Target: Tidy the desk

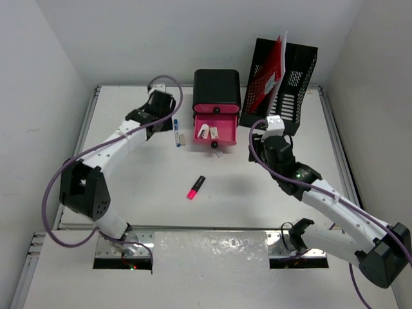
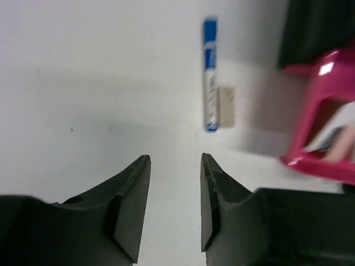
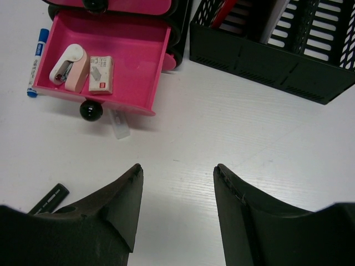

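Note:
The white desk (image 1: 148, 174) carries a black drawer unit (image 1: 217, 87) whose pink drawer (image 1: 215, 129) is pulled out. Inside the drawer lie a small pink-and-white stapler (image 3: 69, 66) and a box of staples (image 3: 101, 73). A blue marker (image 1: 176, 132) and a beige eraser (image 2: 226, 105) lie just left of the drawer, and a pink highlighter (image 1: 196, 187) sits mid-desk. My left gripper (image 2: 176, 160) is open and empty, hovering short of the marker (image 2: 209, 75). My right gripper (image 3: 177, 169) is open and empty over bare desk, to the right of the drawer.
A black mesh file holder (image 1: 283, 80) with a red folder stands at the back right. A small clear plastic piece (image 3: 119, 124) lies by the drawer's black knob (image 3: 90, 110). Metal rails (image 1: 335, 141) run along the desk's sides, and a shiny sheet (image 1: 209, 254) covers the near edge.

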`<state>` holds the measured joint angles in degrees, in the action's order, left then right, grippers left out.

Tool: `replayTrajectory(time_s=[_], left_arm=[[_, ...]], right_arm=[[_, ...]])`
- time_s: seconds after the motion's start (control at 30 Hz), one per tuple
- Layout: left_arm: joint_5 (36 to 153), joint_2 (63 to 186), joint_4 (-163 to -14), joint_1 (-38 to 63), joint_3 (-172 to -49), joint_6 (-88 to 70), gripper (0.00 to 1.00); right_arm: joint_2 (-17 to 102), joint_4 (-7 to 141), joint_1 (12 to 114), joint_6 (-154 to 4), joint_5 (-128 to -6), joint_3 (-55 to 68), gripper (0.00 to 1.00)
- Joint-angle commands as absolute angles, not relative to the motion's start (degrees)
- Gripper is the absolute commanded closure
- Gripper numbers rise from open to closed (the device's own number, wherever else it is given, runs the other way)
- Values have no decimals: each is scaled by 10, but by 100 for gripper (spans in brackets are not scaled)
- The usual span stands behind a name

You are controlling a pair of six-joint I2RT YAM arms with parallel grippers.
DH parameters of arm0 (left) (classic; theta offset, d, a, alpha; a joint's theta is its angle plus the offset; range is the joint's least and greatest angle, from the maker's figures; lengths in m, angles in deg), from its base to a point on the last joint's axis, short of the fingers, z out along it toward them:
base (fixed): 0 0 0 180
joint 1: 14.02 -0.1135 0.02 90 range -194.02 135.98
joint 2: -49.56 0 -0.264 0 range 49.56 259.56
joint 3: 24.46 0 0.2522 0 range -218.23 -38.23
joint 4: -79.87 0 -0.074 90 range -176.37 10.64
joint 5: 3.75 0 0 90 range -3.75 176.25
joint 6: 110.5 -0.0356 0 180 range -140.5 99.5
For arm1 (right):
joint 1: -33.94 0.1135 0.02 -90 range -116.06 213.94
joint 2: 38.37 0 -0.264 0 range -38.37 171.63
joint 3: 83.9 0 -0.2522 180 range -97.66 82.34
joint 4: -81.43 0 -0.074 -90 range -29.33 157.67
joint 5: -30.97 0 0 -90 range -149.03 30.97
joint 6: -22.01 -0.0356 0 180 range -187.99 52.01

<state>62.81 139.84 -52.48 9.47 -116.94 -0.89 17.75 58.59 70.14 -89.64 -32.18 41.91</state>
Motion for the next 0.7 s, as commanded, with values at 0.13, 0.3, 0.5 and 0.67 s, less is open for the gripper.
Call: replayTrajectory(time_s=[0.13,0.3,0.5,0.67], left_arm=[[754,1438,-690,69,-1092,-35,78],[825,1473,-755,58,-1113,-26,78],[856,1556,-765,47,-1154,0,83],[860,1592,-790,46,-1163,16,83]], right_arm=[[172,598,703,-908,-321,415,48],[170,588,704,-911,-316,416,48],[171,584,704,-914,-311,414,48],[175,583,703,-912,-309,409,48]])
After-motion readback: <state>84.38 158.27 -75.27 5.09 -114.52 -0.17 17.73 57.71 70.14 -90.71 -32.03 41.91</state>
